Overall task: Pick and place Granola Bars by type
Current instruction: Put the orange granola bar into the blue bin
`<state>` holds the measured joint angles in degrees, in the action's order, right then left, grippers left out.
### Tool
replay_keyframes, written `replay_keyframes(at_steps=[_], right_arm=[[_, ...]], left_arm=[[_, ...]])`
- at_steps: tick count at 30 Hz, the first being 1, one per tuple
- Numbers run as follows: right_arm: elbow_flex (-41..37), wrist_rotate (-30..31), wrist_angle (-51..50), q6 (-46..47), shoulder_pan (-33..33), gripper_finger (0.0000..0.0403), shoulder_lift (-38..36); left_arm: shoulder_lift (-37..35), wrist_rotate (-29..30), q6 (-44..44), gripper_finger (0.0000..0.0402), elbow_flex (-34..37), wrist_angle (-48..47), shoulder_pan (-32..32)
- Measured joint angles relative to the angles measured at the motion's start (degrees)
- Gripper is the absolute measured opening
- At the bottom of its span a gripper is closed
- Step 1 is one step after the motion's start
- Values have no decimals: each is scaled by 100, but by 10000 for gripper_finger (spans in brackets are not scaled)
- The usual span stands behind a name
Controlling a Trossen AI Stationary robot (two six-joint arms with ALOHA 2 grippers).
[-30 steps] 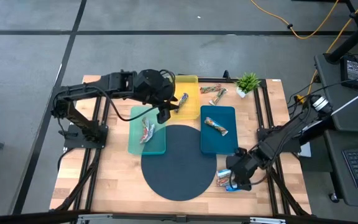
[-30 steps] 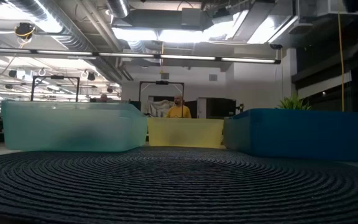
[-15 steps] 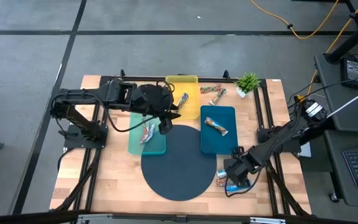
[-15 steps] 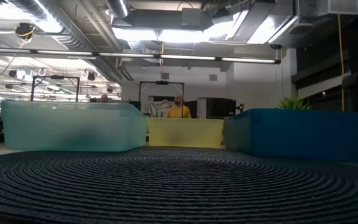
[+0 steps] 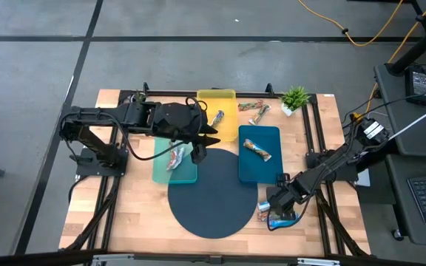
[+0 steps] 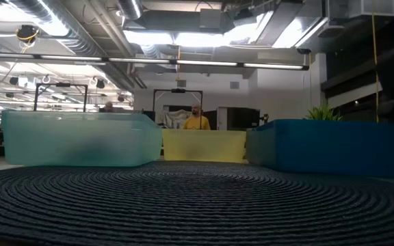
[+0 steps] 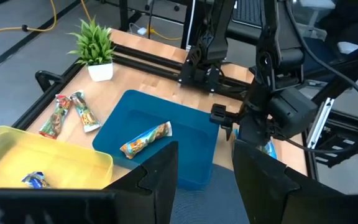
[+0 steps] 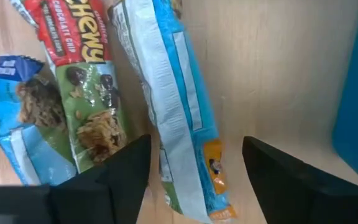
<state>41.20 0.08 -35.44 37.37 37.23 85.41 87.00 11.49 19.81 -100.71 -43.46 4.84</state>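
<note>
My left gripper hovers open and holds nothing, over the far right corner of the pale teal tray, which holds bars. My right gripper is low at the near right of the table, open. In the right wrist view its fingers stand on either side of a blue-white bar lying flat on the wood. Beside that bar lie a red-green bar and a blue bar. One bar lies in the blue tray, one in the yellow tray. Two bars lie on the wood by the plant.
A round dark woven mat lies at the near middle of the table, between the trays. A small potted plant stands at the far right corner. The low view shows only the mat and the three tray walls; people stand far behind.
My left gripper has moved from above the yellow tray's near left corner toward the table's near edge, to the teal tray's far right corner. My right gripper has come down, closer over the bars on the wood.
</note>
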Motion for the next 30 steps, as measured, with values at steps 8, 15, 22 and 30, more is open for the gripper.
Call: replay_keyframes(at_steps=[8, 15, 22, 30], right_arm=[[-217, 18, 223, 449, 0, 185, -11], [-213, 2, 253, 483, -2, 96, -11], [213, -44, 209, 374, 4, 23, -7], [1261, 284, -198, 461, 4, 37, -409]], left_arm=[[0, 2, -48, 143, -1, 0, -11], [0, 2, -59, 143, -1, 0, -11], [0, 2, -55, 143, -2, -1, -11], [0, 3, -50, 143, -2, 0, -11]])
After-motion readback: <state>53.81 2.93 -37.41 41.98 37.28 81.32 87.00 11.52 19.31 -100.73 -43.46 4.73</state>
